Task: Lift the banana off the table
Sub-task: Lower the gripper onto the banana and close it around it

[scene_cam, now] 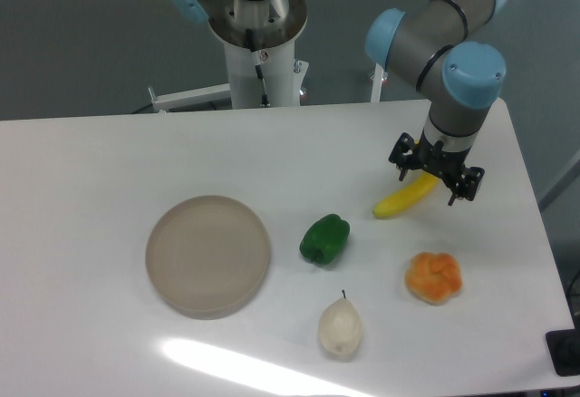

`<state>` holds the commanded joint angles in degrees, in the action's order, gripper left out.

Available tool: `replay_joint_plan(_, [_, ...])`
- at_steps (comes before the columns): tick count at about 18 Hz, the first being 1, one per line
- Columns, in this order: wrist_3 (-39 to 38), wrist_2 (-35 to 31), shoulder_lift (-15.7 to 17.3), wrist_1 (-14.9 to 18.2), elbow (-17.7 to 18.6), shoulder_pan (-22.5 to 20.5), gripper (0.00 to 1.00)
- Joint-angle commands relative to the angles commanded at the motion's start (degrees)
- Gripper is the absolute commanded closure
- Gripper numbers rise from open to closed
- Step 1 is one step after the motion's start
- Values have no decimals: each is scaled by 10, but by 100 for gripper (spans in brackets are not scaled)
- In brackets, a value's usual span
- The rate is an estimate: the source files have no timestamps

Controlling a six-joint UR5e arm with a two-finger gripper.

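Observation:
The yellow banana (403, 198) lies on the white table (109, 170) at the right side, pointing up toward the right. My gripper (433, 177) hangs open directly over the banana's upper end, one finger on each side of it. That upper end is partly hidden behind the gripper body. The fingers are well above the fruit and do not touch it.
A green pepper (324, 238) sits left of the banana. A lumpy orange fruit (433, 276) lies in front of it and a pale pear (340, 327) stands near the front edge. A round beige plate (208, 255) rests at the left. The table's right edge is close.

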<state>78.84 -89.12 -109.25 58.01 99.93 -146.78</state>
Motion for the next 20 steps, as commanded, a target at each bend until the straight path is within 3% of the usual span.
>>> replay_joint_plan(8, [19, -4, 13, -5, 37, 4, 0])
replay_joint_plan(11, [21, -4, 11, -52, 60, 3, 0])
replay_joint_plan(15, [71, -7, 4, -72, 66, -19, 0])
replay_joint_plan(20, [79, -12, -13, -98, 69, -27, 0])
